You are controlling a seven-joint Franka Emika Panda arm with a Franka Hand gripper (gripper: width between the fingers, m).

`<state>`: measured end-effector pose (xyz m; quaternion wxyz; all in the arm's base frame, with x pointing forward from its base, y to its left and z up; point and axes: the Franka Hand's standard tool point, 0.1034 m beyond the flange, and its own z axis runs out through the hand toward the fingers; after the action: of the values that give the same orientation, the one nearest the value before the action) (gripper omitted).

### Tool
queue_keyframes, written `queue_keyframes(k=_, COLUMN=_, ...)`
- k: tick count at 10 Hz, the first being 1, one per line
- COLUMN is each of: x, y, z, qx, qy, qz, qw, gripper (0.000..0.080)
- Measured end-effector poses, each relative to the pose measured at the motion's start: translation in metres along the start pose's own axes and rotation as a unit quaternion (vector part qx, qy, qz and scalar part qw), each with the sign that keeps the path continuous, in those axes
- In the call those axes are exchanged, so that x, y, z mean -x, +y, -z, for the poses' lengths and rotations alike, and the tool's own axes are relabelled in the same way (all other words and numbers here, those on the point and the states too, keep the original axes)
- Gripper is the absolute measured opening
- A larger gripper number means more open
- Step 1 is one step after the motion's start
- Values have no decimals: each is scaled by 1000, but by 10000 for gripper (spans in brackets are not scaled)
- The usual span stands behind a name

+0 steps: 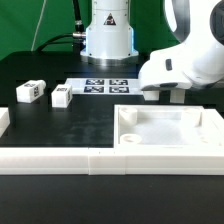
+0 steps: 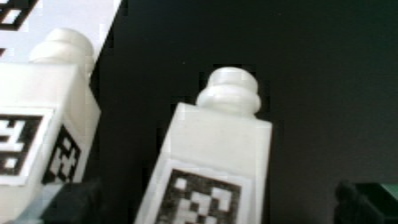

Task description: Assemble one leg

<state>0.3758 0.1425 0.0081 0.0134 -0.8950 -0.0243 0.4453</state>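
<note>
The hand [image 2: 214,205] is wide open and holds nothing. Its fingers [image 2: 370,200] sit on either side of one leg [image 2: 214,140], which rests on the black table [image 2: 320,80]. A second leg [image 2: 45,110] is just beside it. If the hand closes crooked, a finger could bump that second leg, or the leg could slip out.

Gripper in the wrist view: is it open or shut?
The gripper is open: its fingers stand wide apart, with a leg between them.
</note>
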Motion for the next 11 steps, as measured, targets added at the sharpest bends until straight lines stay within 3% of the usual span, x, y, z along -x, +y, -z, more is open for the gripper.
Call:
queue_keyframes(k=1, x=-1, y=1, z=0, qx=0, qy=1, qz=-1, qw=1000, gripper=649)
queue_keyframes(k=2, x=0, y=0, z=0, qx=0, qy=1, qz=0, qw=1000, gripper=524)
queue_keyframes(k=3, x=0, y=0, z=0, qx=0, qy=1, qz=0, qw=1000, gripper=524)
queue_keyframes(k=5, x=0, y=0, z=0, qx=0, qy=1, qz=0, qw=1000, gripper=284)
queue_keyframes(k=11, x=1, y=0, z=1, qx=0, qy=1, qz=0, qw=1000, gripper=285)
